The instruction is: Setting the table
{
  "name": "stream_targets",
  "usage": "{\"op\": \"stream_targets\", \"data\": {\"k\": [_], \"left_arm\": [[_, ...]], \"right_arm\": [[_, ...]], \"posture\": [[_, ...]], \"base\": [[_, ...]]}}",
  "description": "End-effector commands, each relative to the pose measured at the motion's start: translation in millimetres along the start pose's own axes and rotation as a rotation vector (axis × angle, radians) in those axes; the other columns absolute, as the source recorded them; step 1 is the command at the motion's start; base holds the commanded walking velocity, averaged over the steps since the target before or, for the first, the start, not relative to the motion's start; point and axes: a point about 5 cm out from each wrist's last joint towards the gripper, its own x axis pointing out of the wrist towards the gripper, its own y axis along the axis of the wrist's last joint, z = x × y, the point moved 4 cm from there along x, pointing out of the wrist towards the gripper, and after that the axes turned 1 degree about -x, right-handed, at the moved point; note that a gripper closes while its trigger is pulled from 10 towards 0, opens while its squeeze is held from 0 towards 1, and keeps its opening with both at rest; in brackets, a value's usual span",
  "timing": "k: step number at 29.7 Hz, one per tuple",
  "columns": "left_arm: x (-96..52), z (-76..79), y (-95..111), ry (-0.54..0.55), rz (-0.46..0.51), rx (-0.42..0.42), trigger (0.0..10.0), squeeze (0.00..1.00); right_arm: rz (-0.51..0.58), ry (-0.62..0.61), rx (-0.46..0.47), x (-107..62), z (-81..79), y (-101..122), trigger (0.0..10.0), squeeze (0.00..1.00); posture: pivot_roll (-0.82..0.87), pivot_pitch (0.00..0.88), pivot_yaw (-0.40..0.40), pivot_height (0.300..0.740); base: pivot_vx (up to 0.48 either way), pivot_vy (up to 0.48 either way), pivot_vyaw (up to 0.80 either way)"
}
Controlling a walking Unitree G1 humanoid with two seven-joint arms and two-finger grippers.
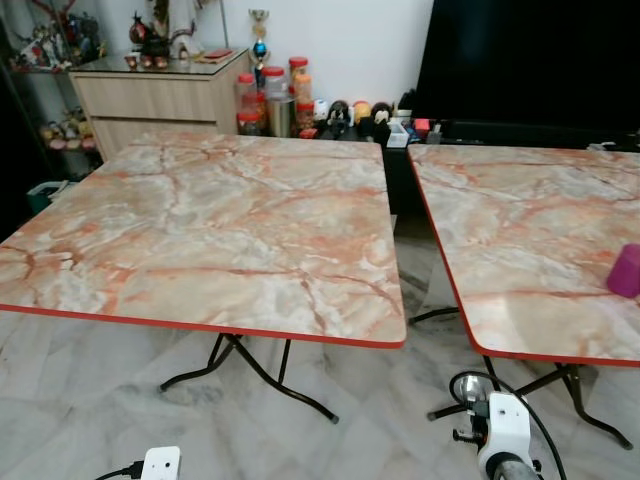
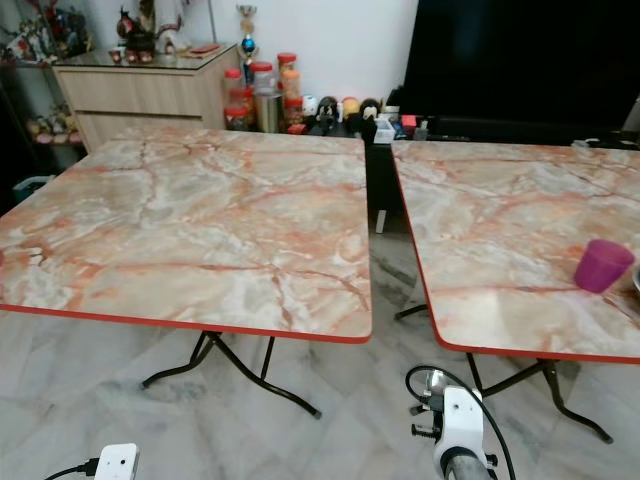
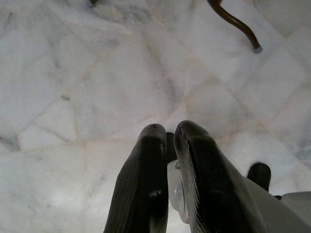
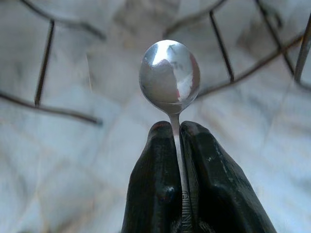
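The right claw (image 4: 177,128) is clenched on the thin handle of a metal spoon (image 4: 169,73), whose bowl stands out beyond the two black fingertips. The claw hangs low, over the marble floor (image 1: 90,400) and below the edge of the tabletops; in the left eye view the spoon's bowl shows just above the white wrist of the right arm.

The left claw (image 3: 167,133) hangs idle over the same floor. Its two fingers lie close together, almost touching, and I see nothing between them.

In front of the robot stand two folding tables with marble-pattern tops and red edges, a narrow gap between them. The left tabletop (image 1: 210,220) is bare. The right tabletop (image 2: 500,230) carries a purple cup (image 2: 603,265) near its right side; something small at the picture edge just beside the cup is too cut off to name. Behind the tables are a wooden cabinet (image 1: 150,100), some jars (image 1: 270,95) and a dark screen (image 1: 520,60).

My judgement is that the task is at an early stage: one cup is placed, the spoon is in hand but not yet laid down, and the only other piece in view on either tabletop is the cut-off one beside the cup. The spoon probably belongs near the cup, so the right arm must first rise above the table edge.
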Motion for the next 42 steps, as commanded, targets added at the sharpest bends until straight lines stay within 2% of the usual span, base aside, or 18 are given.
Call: {"op": "stream_targets", "data": {"k": [1,5,6,9,14,18,23,24,26,30,42], "left_arm": [[0.3,-1.8,1,0.008,-0.001,-0.018,10.0,0.0],[0.6,-1.9,2,0.013,0.0,0.002,10.0,0.0],[0.6,-1.6,2,0.014,0.0,0.009,10.0,0.0],[0.6,-2.1,1,0.02,-0.005,0.016,10.0,0.0],[0.1,-3.7,0,0.028,-0.008,0.007,10.0,0.0],[-0.6,-6.0,-2,0.037,-0.014,0.004,10.0,0.0],[-0.9,-5.6,-3,0.035,-0.014,0.003,10.0,0.0],[-1.4,-5.9,-5,0.034,-0.017,0.005,10.0,0.0],[-1.7,-6.0,-6,0.034,-0.018,0.006,10.0,0.0],[-2.7,-8.4,-8,0.037,-0.024,0.009,10.0,0.0],[-2.1,-6.4,-7,0.028,-0.02,0.011,10.0,0.0]], "right_arm": [[-0.027,-0.031,0.01,-1.3,10.4,-10,10.0,0.0],[-0.093,-0.074,0.039,-5.5,21.6,-29,10.0,0.0],[-0.105,-0.081,0.076,-7.0,24.3,-35,10.0,0.0],[-0.127,-0.085,0.067,-8.8,26.3,-42,10.0,0.0],[-0.127,-0.079,0.143,-10.7,26.3,-48,10.0,0.0],[-0.166,-0.085,0.122,-12.6,24.5,-57,10.0,0.0],[-0.16,-0.072,0.109,-12.8,21.0,-58,10.0,0.0],[-0.153,-0.059,0.065,-12.5,18.8,-57,10.0,0.0],[-0.148,-0.053,0.046,-12.5,18.0,-57,10.0,0.0],[-0.15,-0.054,0.068,-12.0,16.7,-57,10.0,0.0],[-0.164,-0.065,0.063,-11.4,17.8,-57,10.0,0.0]], "posture": [[-0.01,0.004,-0.041,0.74],[-0.01,0.004,-0.043,0.74],[-0.02,0.006,-0.043,0.74],[-0.02,0.005,-0.041,0.74],[-0.01,0.004,-0.053,0.74],[-0.01,0.001,-0.05,0.74],[-0.01,0.0,-0.051,0.74],[-0.01,0.0,-0.051,0.74],[-0.01,0.0,-0.051,0.74],[-0.01,0.0,-0.051,0.74],[0.0,0.0,-0.05,0.74]], "base": [[0.0,0.0,0.0],[0.0,0.0,0.0],[0.0,0.0,0.0],[0.0,-0.185,0.0],[0.0,-0.28,0.0],[0.0,-0.278,0.0],[0.0,-0.275,0.0],[0.0,-0.274,0.44],[0.0,-0.274,0.44],[0.0,-0.262,0.73],[0.0,-0.242,0.0]]}}
